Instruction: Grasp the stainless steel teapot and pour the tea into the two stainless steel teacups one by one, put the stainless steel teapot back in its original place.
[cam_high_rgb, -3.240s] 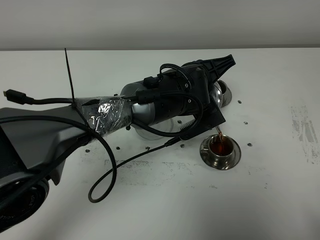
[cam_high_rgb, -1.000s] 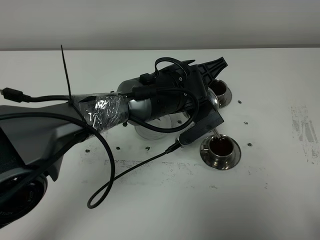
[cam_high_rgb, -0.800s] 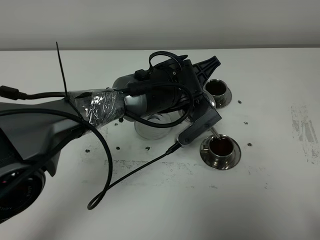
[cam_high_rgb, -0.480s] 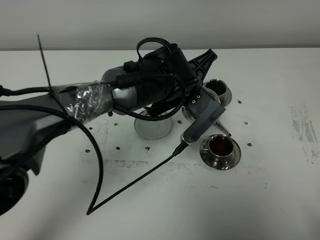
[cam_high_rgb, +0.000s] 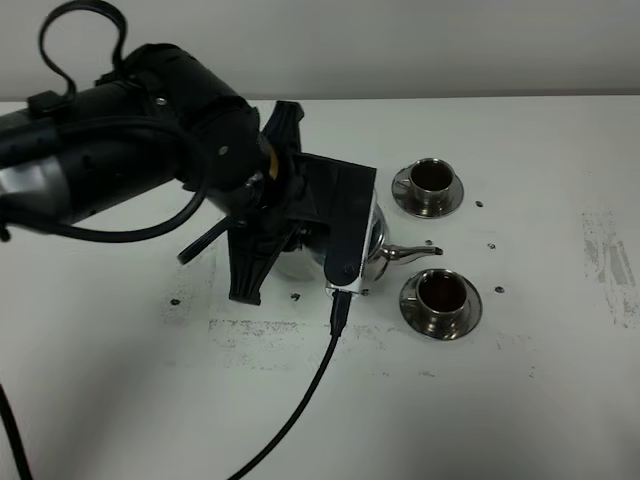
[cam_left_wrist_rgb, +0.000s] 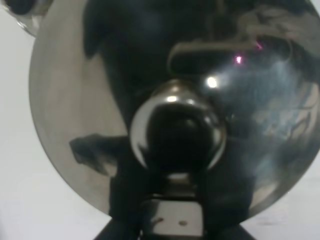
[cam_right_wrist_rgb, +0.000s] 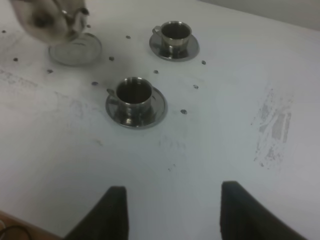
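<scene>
Steel teapot (cam_left_wrist_rgb: 65, 100) in left hand (cam_left_wrist_rgb: 172, 227)

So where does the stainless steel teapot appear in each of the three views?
Exterior high: the stainless steel teapot is central, mostly hidden behind the left arm.
Left wrist: it fills the picture, lid knob in the middle.
Right wrist: blurred, by the cupless steel dish.
Shared landmark: the nearer filled teacup, in the exterior and right wrist views only.

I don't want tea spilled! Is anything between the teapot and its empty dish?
Nothing visible. The dish lies bare, the teapot is right by it; the front teacup and the back teacup stand aside.
</scene>
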